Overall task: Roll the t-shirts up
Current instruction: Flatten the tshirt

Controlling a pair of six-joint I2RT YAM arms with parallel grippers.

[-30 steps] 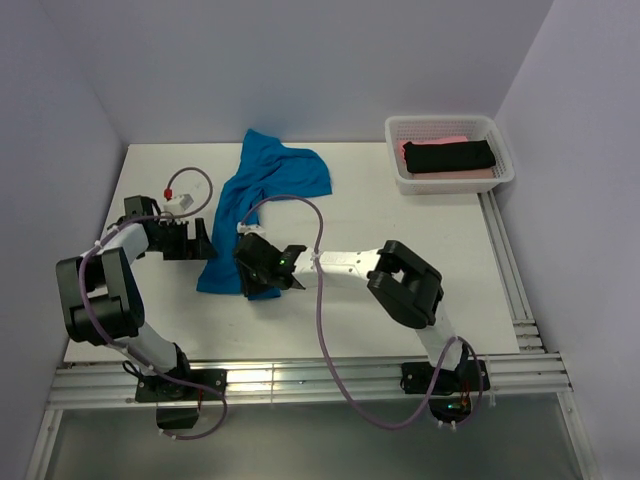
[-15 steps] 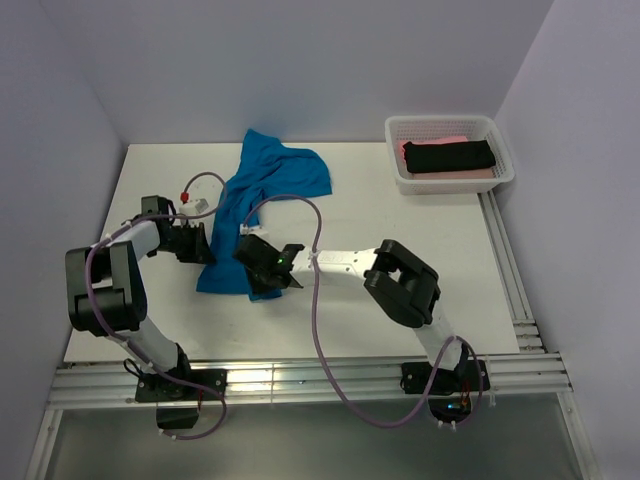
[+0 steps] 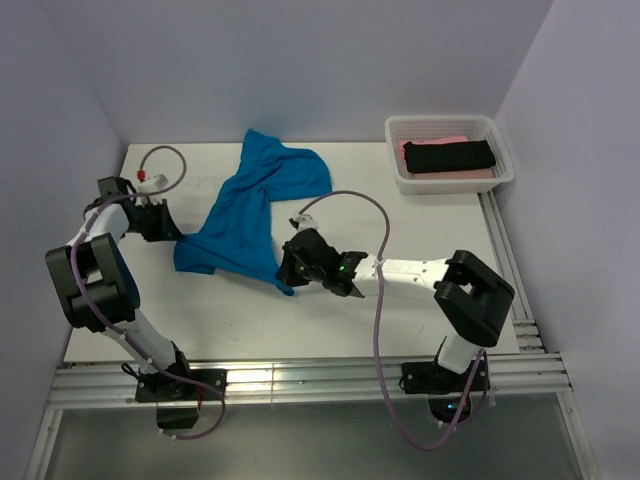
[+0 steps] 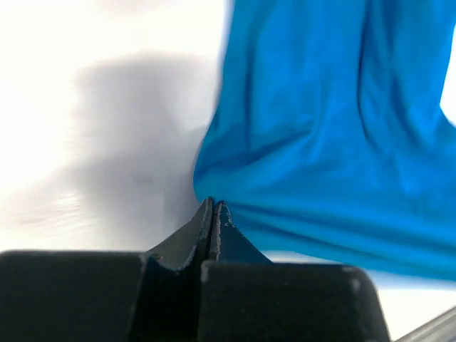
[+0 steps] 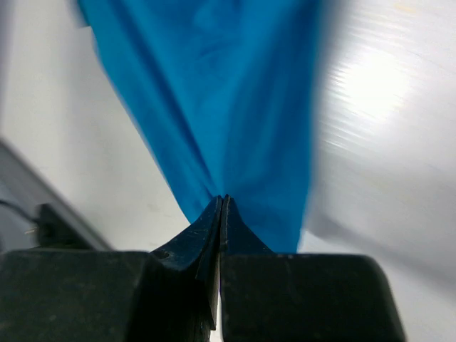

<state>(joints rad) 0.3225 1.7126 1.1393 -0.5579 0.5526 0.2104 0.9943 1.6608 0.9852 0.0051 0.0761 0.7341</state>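
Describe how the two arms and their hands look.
The left arm and right arm have white links and bulky black joints, each trailing a mauve cable. The left hand and right hand are black, with wedge-shaped fingers.

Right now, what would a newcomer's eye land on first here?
The bright blue t-shirt spread across the middle of the white table, its near edge held between the left pincer and the right pincer, both shut on its corners. Next, the white mesh basket at the far right corner, holding a black t-shirt on a pink t-shirt.
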